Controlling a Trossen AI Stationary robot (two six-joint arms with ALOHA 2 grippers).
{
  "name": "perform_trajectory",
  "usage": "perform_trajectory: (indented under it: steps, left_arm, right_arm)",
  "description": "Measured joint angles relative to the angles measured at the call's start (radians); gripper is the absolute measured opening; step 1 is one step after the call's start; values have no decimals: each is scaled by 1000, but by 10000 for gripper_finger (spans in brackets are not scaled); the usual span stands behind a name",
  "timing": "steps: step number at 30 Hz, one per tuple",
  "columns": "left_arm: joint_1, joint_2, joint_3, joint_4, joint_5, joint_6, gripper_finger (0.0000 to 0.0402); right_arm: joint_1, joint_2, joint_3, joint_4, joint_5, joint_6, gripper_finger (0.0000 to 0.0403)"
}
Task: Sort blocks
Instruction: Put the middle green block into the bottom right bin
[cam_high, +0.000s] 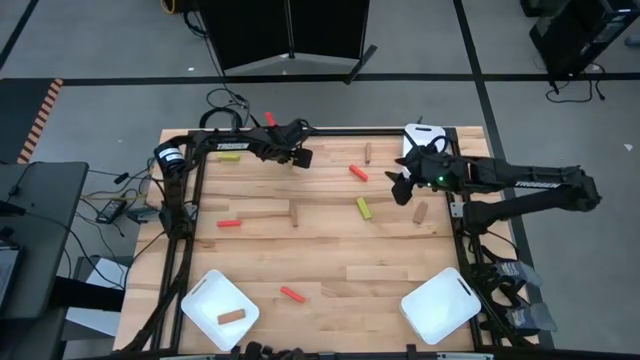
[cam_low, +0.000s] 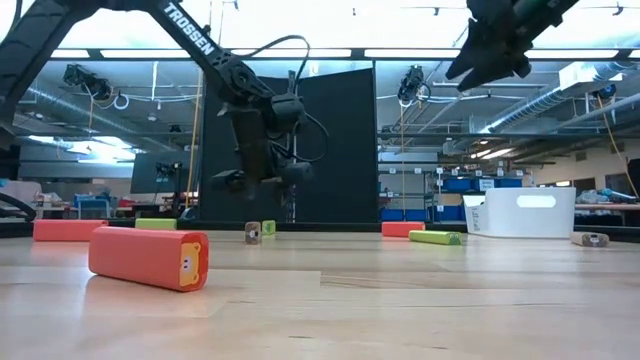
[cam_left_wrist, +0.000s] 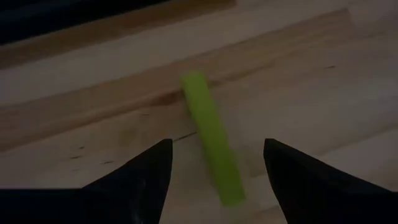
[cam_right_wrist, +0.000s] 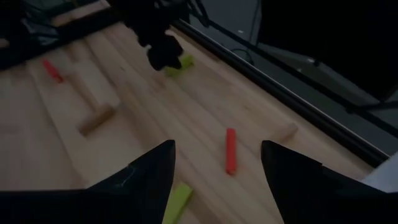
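My left gripper (cam_high: 300, 158) (cam_left_wrist: 214, 146) hovers open near the table's far edge, above a yellow-green block (cam_left_wrist: 211, 146) that lies flat on the wood; one finger stands on each side of the block without touching it. In the high view the gripper hides this block. My right gripper (cam_high: 400, 188) (cam_right_wrist: 217, 146) is open and held high over the right half of the table. Below it lie a red block (cam_high: 358, 172), a yellow-green one (cam_high: 364, 208) and a brown one (cam_high: 420, 211). Another red block (cam_low: 145, 258) lies near the near edge.
More blocks lie scattered: yellow-green (cam_high: 230, 157), red (cam_high: 229, 223), brown (cam_high: 295, 213) and brown (cam_high: 367, 152). A white tray (cam_high: 205, 295) at the near left holds a brown block (cam_high: 231, 316); a second white tray (cam_high: 440, 305) sits at the near right. A white bin (cam_low: 520, 210) stands at the far right.
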Motion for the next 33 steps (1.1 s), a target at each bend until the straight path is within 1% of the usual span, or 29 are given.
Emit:
perform_trajectory:
  steps: [6,11,14,18,23,25,29,33]
  left_arm:
    - [11,45,0,55,64,0,233]
    - [9,71,2,55,43,-2,196]
    - [9,72,2,54,25,0,153]
    - [9,72,0,51,19,11,59]
    - [-6,64,-1,64,10,53,64]
    - [-30,44,-4,81,34,85,64]
    - [-145,-24,-1,214,119,172,64]
    - [-300,-35,-2,373,219,221,64]
  right_arm:
    - [29,0,0,44,1,-7,247]
    - [49,0,0,53,1,-7,246]
    - [59,0,0,53,1,-1,246]
    - [71,0,0,64,1,1,243]
    - [99,-9,0,92,0,-7,240]
    - [113,-27,0,128,-17,-26,238]
    - [136,-82,0,231,-120,-74,238]
    - [161,-160,0,395,-234,-133,236]
